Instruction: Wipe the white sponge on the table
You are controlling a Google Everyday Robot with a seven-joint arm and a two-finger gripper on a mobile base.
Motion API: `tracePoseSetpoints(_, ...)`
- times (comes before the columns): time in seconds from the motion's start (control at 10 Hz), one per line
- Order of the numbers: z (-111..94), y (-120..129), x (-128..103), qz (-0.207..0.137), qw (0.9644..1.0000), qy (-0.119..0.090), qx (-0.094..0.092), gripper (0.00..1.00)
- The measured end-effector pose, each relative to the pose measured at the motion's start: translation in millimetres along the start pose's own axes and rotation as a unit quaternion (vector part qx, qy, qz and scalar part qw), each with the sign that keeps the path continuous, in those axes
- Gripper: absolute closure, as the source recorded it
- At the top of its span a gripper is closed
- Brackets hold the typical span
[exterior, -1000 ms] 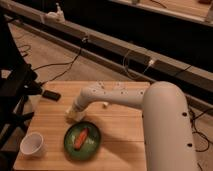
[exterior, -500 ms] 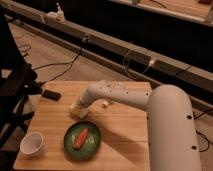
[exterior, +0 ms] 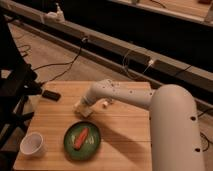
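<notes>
- Since the earlier frame, the gripper (exterior: 83,107) has slid slightly toward the table's (exterior: 127,127) middle.
- White sponge (exterior: 86,112) sits at its tip, against the wood, just above the green plate (exterior: 95,150).
- Fingers are clamped narrow on the sponge.
- White cup (exterior: 33,144) stands near the plate; cables (exterior: 65,62) trail on the floor.
</notes>
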Motion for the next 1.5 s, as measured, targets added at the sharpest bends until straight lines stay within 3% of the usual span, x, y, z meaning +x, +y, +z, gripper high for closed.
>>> tracePoseSetpoints(0.2, -24, -29, 12, 0.021, 0.9988, 0.012, 0.043, 1.00)
tracePoseSetpoints(0.4, -32, -46, 13, 0.026, 0.9973, 0.019, 0.066, 1.00)
tracePoseSetpoints(0.6, -20, -55, 5, 0.023, 0.9970, 0.020, 0.071, 1.00)
tracePoseSetpoints(0.8, 11, -46, -8, 0.012, 0.9985, 0.015, 0.052, 1.00)
tracePoseSetpoints(1.1, 48, -16, -26, 0.003, 1.0000, -0.006, 0.000, 1.00)
tracePoseSetpoints(1.3, 61, 11, -35, 0.000, 0.9990, -0.025, -0.037, 1.00)
tracePoseSetpoints(1.5, 64, 33, -31, 0.002, 0.9976, -0.028, -0.063, 1.00)
